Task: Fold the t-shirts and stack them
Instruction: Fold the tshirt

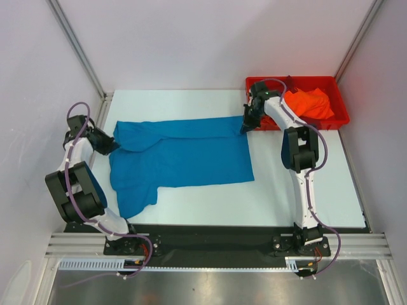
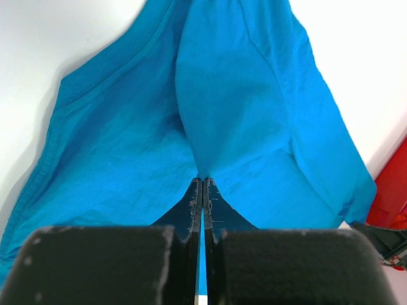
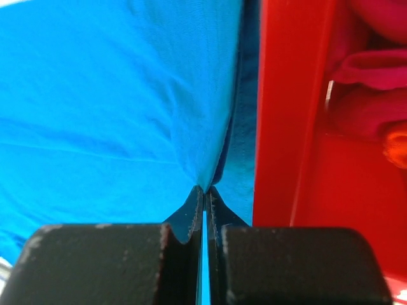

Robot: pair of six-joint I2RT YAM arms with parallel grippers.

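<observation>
White worktop (image 1: 305, 190), teal t-shirt (image 1: 184, 155) spread across it; left hand (image 1: 113, 146) and right hand (image 1: 245, 127) each pinch tight on opposite ends, seemingly stretching it for folding.

The left gripper (image 1: 115, 147) is clamped on the left end of the teal-blue t-shirt (image 1: 184, 159), its arm folded sharply at the elbow. The right gripper (image 1: 245, 129) pinches the t-shirt's far right corner, its arm stretched forward and bent inward at the wrist.
</observation>
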